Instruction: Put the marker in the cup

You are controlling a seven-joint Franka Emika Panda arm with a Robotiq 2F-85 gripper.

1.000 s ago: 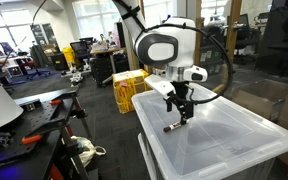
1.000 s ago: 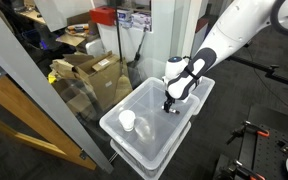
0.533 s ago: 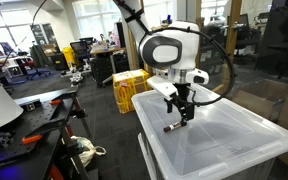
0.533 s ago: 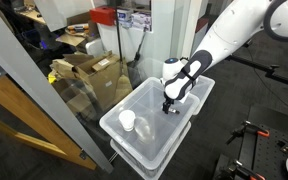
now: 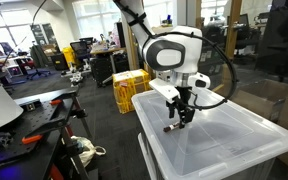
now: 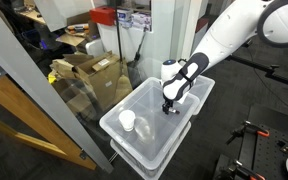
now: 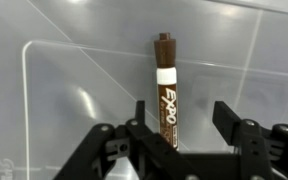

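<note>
The marker, dark brown with a white band and an EXPO label, lies on the translucent bin lid. In an exterior view it shows as a short dark stick just below the fingertips. My gripper is right over it, jaws wide apart. The marker's rear end lies between the fingers, closer to the left one, with a clear gap to the right one. The gripper also shows in both exterior views. The small white cup stands upright on the lid, toward its other end, away from the gripper.
The lid tops a large translucent plastic bin. A glass partition stands beside the bin, with cardboard boxes behind it. Yellow crates and a cluttered workbench lie beyond the bin.
The arm's wrist has shifted slightly and the gripper has come down a little over the marker. The marker and the cup have not moved.
</note>
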